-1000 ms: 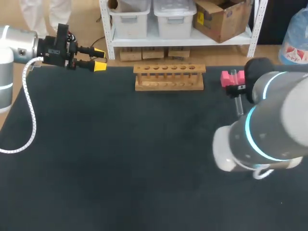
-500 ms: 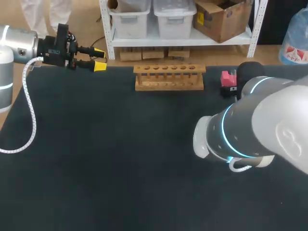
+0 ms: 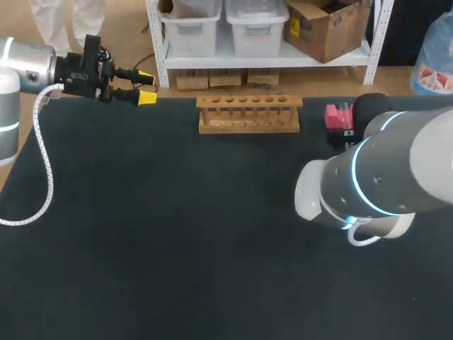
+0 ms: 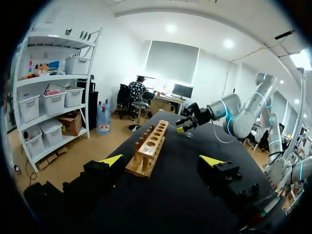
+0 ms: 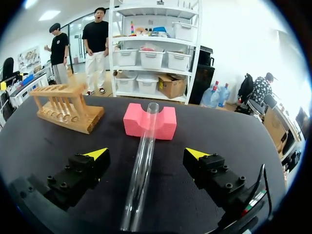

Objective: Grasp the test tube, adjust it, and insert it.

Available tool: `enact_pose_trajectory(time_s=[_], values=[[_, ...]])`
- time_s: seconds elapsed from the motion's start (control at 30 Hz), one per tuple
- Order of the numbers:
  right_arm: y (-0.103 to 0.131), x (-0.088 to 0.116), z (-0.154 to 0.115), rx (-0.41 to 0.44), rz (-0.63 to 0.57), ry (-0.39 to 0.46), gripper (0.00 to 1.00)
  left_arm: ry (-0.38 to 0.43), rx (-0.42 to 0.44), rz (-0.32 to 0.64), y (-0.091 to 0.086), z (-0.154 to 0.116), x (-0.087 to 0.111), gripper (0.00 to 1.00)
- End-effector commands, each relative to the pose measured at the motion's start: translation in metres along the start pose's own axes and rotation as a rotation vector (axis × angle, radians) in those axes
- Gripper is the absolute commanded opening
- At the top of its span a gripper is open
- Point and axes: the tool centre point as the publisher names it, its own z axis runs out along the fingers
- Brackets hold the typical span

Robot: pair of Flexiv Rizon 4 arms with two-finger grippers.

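There the right tool (image 5: pixel 146 154) stood wide, neither yellow tip touching the clear glass test tube (image 5: pixel 148 129) running between them above the black tabletop (image 5: pixel 234 141). At twelve o'clock the tube's far end sat in the notch of the pink foam block (image 5: pixel 165 124). The wooden tube rack (image 5: pixel 66 105) stood at ten o'clock. Over at the far-left corner, the left tool (image 3: pixel 145 86) hung wide, holding nothing.

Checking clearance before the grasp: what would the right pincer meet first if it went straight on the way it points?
Probably the test tube, lying lengthwise between the open right pincer's fingers and running ahead into the pink block's groove. The block itself comes next; depth is unclear.
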Motion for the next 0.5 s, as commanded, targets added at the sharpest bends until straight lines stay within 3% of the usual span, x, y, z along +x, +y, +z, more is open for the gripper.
enact_pose_trajectory(time_s=[0.03, 0.13, 0.17, 0.23, 0.27, 0.37, 0.5], values=[[-0.0045, 0.0019, 0.0054, -0.212, 0.002, 0.006, 1.0, -0.001, 0.001, 0.002, 0.0005, -0.0002, 0.0007, 1.0], [-0.0047, 0.0035, 0.0073, -0.225, -0.002, 0.017, 0.9, -0.001, 0.001, 0.002, 0.0005, -0.0002, 0.0007, 1.0], [-0.0046, 0.0037, 0.0075, -0.225, -0.005, 0.019, 0.69, -0.001, 0.001, 0.002, 0.0005, -0.0002, 0.0007, 1.0], [-0.0046, 0.0044, 0.008, -0.23, -0.006, 0.023, 0.53, -0.001, 0.001, 0.002, 0.0005, -0.0002, 0.0007, 1.0], [-0.0047, 0.0045, 0.008, -0.23, -0.005, 0.025, 0.53, -0.001, 0.001, 0.002, 0.0005, -0.0002, 0.0007, 1.0], [-0.0052, 0.0055, 0.0077, -0.232, -0.005, 0.03, 0.37, -0.001, 0.001, 0.002, 0.0005, -0.0002, 0.0007, 1.0], [-0.0042, 0.007, 0.0079, -0.24, -0.012, 0.044, 0.37, -0.001, 0.001, 0.002, 0.0005, -0.0002, 0.0007, 1.0]])
